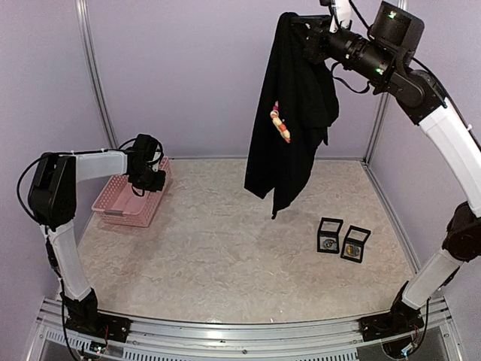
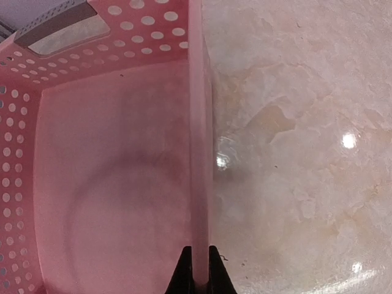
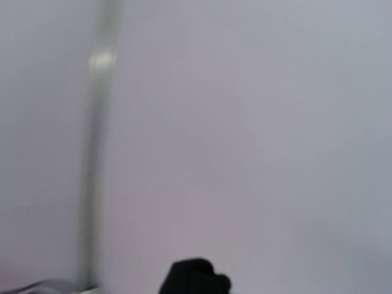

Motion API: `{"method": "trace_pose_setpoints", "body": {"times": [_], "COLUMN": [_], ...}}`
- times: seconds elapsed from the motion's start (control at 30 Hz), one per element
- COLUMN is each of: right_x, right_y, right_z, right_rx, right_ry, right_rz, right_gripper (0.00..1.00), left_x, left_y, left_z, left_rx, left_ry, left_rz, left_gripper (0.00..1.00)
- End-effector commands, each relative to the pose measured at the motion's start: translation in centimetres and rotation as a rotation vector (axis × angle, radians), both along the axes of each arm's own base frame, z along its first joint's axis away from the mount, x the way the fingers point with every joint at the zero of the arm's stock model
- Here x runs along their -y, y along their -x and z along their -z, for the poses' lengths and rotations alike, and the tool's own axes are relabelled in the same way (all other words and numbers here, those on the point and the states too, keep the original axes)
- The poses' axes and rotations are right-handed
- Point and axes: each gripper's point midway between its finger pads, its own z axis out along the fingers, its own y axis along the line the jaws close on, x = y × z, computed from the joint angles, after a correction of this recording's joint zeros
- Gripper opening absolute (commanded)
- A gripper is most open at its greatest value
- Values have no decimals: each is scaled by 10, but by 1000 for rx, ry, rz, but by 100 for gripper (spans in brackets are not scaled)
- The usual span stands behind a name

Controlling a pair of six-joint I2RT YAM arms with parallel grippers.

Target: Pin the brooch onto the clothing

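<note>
The clothing (image 1: 289, 113), a black T-shirt, hangs bunched in the air at the back, held high by its top in my right gripper (image 1: 299, 24). An orange and pink patch (image 1: 279, 124) shows on a fold. In the right wrist view only a dark lump of the cloth (image 3: 195, 280) shows at the bottom edge, and the fingers are hidden. Two small open black boxes (image 1: 328, 234) (image 1: 355, 244) stand on the table at the right, each with a small round badge inside. I cannot tell which badge is the brooch. My left gripper (image 1: 149, 183) is shut on the rim of a pink basket (image 1: 124, 203).
The perforated pink basket (image 2: 199, 122) stands at the table's left side and looks empty inside in the left wrist view. My left gripper (image 2: 199, 269) straddles its wall. The marbled tabletop (image 1: 225, 248) lies between basket and boxes. Lilac walls and metal posts enclose the back and sides.
</note>
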Motion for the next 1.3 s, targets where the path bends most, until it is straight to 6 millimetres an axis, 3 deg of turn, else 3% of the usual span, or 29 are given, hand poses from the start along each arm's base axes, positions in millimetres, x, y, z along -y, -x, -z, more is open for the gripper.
{"method": "trace_pose_setpoints", "body": {"times": [0.0,0.03,0.1,0.17,0.23,0.33,0.43,0.47,0.5,0.6,0.63,0.73,0.8,0.9,1.0,1.1,1.27], "right_x": [-69,-84,-102,-115,-119,-105,-71,-58,-47,-17,-3,36,50,44,43,55,64], "right_y": [31,37,51,54,40,-18,-100,-126,-148,-204,-220,-249,-247,-215,-176,-151,-123], "right_z": [27,39,60,89,122,188,266,294,320,399,423,468,480,491,512,534,557], "right_rx": [-19,-37,-76,-165,-270,-476,-693,-744,-784,-912,-968,-1075,-1094,-1111,-1144,-1202,-1272], "right_ry": [87,112,148,171,177,138,89,94,110,195,227,296,343,401,488,537,643], "right_rz": [-425,-521,-680,-786,-798,-664,-385,-283,-190,52,137,329,386,342,353,380,367], "right_gripper": [0,0,0,0,0,0,0,3,13,50,56,60,60,56,55,52,45], "left_x": [-17,-20,-22,-23,-23,-17,4,12,22,72,93,161,202,239,261,276,282], "left_y": [-26,-30,-35,-38,-38,-31,-17,-10,-4,26,42,104,159,232,270,266,227], "left_z": [3,2,-9,-29,-56,-97,-129,-144,-152,-161,-158,-134,-107,-62,-28,2,45], "left_rx": [16,29,76,134,202,298,378,410,427,421,399,309,222,111,59,24,11], "left_ry": [48,49,45,51,54,57,71,80,86,96,90,87,85,26,-47,-124,-238], "left_rz": [-52,-58,-65,-70,-71,-56,-9,10,37,185,259,532,743,988,1128,1143,1059], "left_gripper": [21,42,62,68,70,72,73,74,74,75,75,75,73,71,71,72,71]}}
